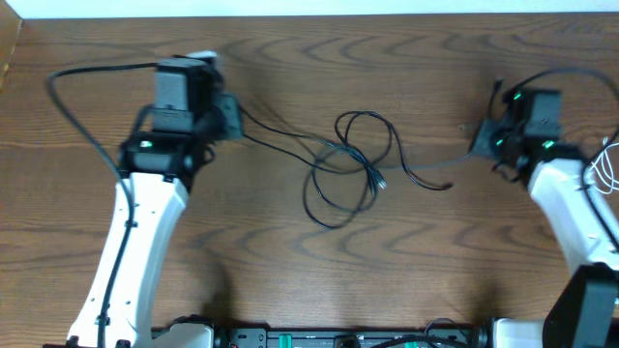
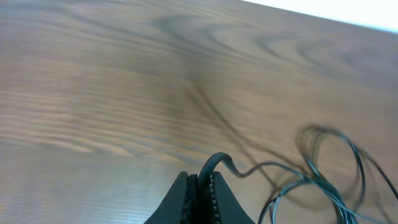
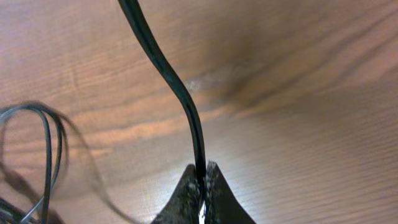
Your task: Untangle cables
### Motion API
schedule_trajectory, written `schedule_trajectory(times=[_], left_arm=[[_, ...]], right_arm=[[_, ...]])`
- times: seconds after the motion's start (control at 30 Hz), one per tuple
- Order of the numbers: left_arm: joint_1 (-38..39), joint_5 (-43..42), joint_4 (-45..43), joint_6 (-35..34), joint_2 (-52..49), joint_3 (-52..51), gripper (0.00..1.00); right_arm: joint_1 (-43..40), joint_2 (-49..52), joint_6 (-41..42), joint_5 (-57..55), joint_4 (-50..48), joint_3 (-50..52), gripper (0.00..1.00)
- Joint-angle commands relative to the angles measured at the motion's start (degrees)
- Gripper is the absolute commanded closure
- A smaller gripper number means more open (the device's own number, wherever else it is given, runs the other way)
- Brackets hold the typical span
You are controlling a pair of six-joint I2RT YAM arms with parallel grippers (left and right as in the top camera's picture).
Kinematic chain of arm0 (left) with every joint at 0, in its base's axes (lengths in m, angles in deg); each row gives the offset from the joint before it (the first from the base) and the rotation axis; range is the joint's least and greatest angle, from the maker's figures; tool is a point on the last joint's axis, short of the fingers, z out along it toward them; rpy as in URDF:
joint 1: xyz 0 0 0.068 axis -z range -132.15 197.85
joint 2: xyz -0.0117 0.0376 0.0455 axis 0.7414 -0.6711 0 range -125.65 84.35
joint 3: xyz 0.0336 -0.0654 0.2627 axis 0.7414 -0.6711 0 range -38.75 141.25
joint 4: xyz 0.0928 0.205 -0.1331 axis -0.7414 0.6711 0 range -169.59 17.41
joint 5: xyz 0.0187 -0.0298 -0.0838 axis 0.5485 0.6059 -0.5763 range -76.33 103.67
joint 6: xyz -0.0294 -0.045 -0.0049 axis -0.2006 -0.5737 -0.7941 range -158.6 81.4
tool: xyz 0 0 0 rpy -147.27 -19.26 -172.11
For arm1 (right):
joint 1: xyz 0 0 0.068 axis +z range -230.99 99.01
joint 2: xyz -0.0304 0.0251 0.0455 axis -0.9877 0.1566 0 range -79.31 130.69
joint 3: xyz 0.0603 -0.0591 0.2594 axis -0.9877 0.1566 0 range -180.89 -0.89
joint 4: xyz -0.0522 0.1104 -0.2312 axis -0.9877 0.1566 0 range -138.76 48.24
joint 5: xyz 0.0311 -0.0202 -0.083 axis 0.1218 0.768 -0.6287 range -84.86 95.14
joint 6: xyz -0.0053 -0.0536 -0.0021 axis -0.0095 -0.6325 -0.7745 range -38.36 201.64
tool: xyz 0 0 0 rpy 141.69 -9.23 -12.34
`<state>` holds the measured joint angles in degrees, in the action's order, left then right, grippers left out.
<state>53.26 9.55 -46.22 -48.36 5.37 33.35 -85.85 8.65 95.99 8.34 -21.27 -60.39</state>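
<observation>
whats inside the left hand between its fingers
A black cable is pinched in the shut left hand, arching out toward the loops. Its plug end, if any, is covered by the fingers.

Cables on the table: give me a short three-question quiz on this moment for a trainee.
1. True or false: the left gripper is shut on a black cable.
2. Where on the table does the tangle lie? A the middle; B the near-left corner; C the far-right corner.
3. Fill in: the coiled cable at the right edge of the overhead view is ___ in colour.

Key: 1 true; 2 A; 3 white.
</observation>
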Motion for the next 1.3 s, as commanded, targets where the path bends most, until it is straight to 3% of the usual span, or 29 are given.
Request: schedule_trajectory(times=[0.0,0.13,0.27,0.6,0.73,0.87,0.97,1.1,1.27], left_arm=[[-5.42,1.84,-0.48,-7.1,0.55,0.68,0.93],[-9.07,1.86,-0.17,-7.54,0.55,0.68,0.93],[-11.39,2.03,-0.13,-7.78,0.55,0.68,0.93],[-12.26,5.84,0.63,-8.35,0.55,0.68,0.92],[-12.26,11.5,1.51,-9.64,0.55,0.68,0.93],[-12.26,18.67,3.76,-14.75,0.55,0.68,0.93],[-12.24,21.57,6.32,-22.56,0.55,0.68,0.92],[-11.63,5.31,4.81,-20.41,0.55,0.68,0.93],[-7.45,-28.39,-0.5,-10.29,0.52,0.68,0.92]], right_arm=[[-3.72,-2.67,-4.13,-6.03,10.01,-12.55,0.99],[-7.34,-2.67,-4.13,-16.92,21.0,-23.26,0.99],[-11.93,-2.69,-3.43,-20.61,25.0,-33.16,0.99],[-18.67,-2.67,-3.21,-14.71,21.07,-47.67,0.98],[-21.24,-2.67,-3.28,-10.32,17.9,-50.82,0.97],[-23.74,-2.67,-3.28,-8.81,15.19,-52.24,0.97],[-25.2,-2.67,-3.02,-8.39,14.82,-52.24,0.99],[-25.35,-2.56,-4.13,1.27,18.45,-52.22,0.99],[-23.23,-1.29,-10.23,21.59,27.54,-52.13,0.77]])
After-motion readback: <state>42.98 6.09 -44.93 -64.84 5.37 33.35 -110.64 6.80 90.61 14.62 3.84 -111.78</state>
